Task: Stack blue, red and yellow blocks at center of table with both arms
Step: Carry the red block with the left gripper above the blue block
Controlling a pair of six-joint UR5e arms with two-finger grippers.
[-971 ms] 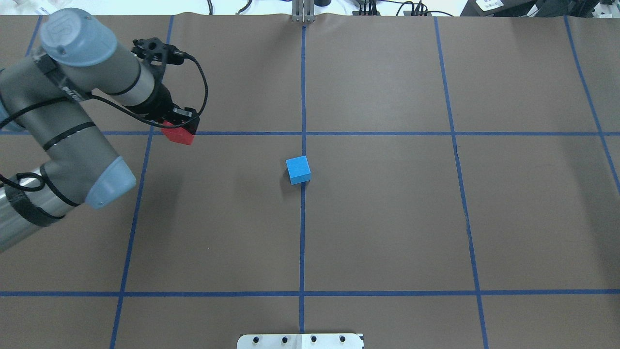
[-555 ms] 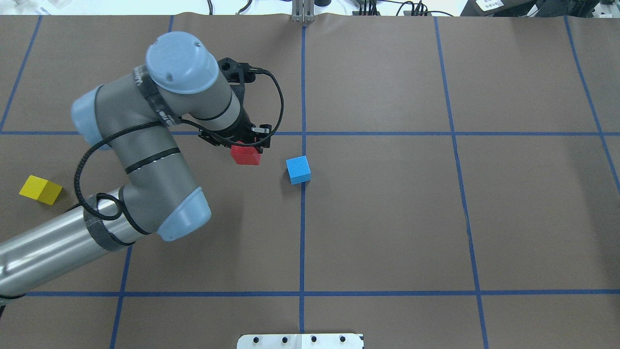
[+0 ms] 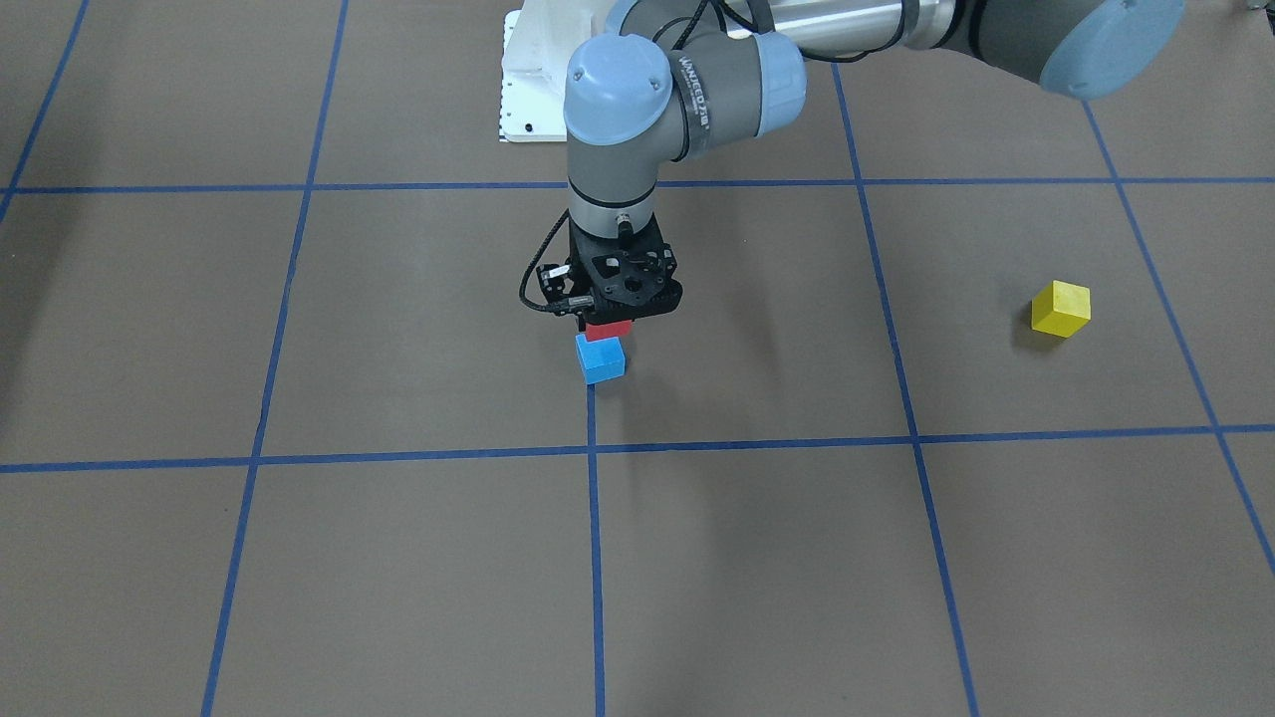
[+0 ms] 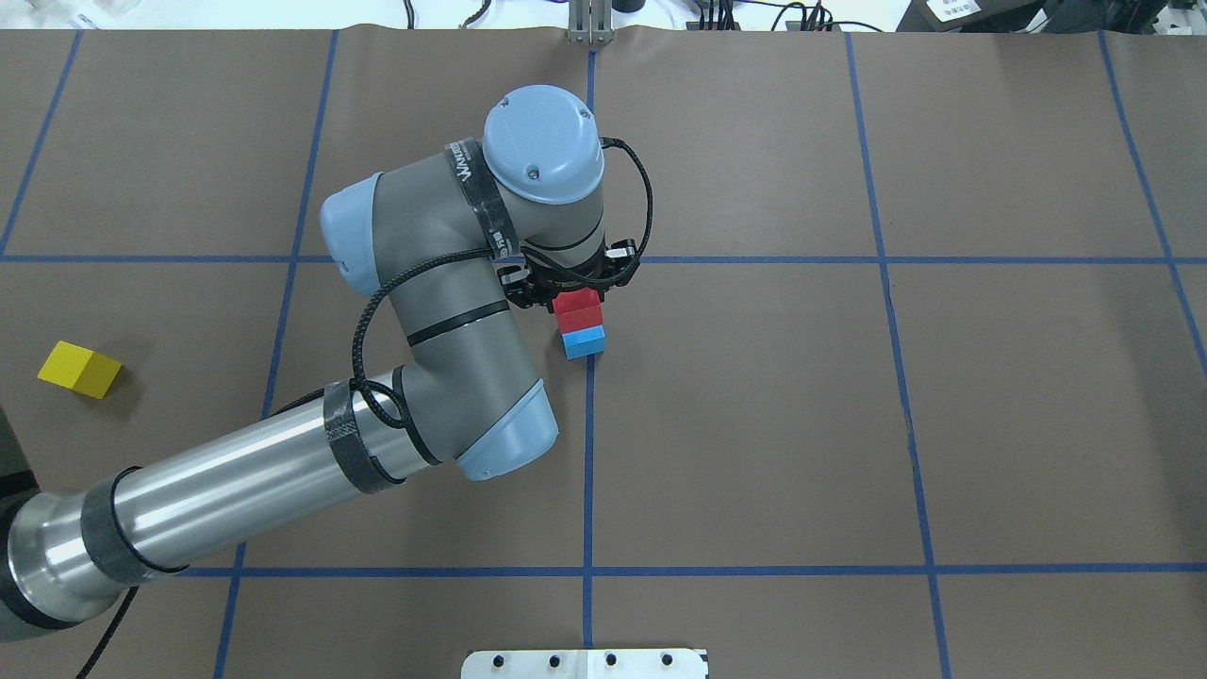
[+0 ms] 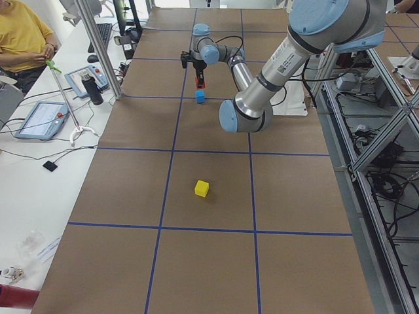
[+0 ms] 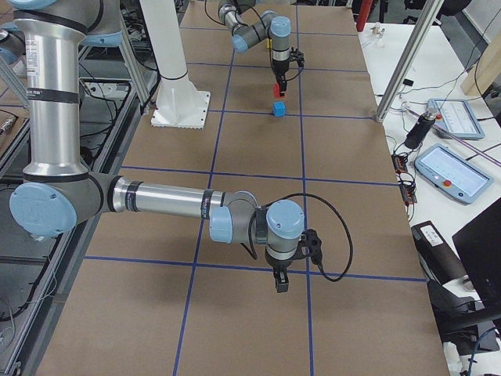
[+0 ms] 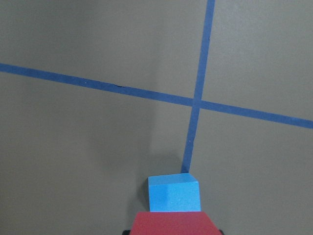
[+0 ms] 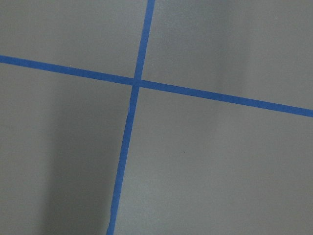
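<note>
My left gripper (image 4: 575, 300) is shut on the red block (image 4: 577, 309), holding it just over the blue block (image 4: 585, 343) at the table's (image 4: 754, 424) centre cross of tape lines. The side views show a small gap between red block (image 5: 199, 83) and blue block (image 5: 200, 97). In the left wrist view the red block (image 7: 171, 223) fills the bottom edge, with the blue block (image 7: 174, 193) right beyond it. The yellow block (image 4: 79, 369) lies alone far out on my left. My right gripper (image 6: 279, 283) hangs low over bare table far to my right; I cannot tell whether it is open or shut.
The white pedestal base (image 4: 585, 663) sits at the table's near edge. Side benches hold tablets (image 6: 450, 172) and cables, with metal frame posts (image 5: 98, 46) beside them. A seated person (image 5: 19, 33) is at the far bench. The right wrist view shows only taped table.
The left arm has swung right from the table's left side to the centre with the red block, which now hangs over the blue block. The blue block has not moved.
</note>
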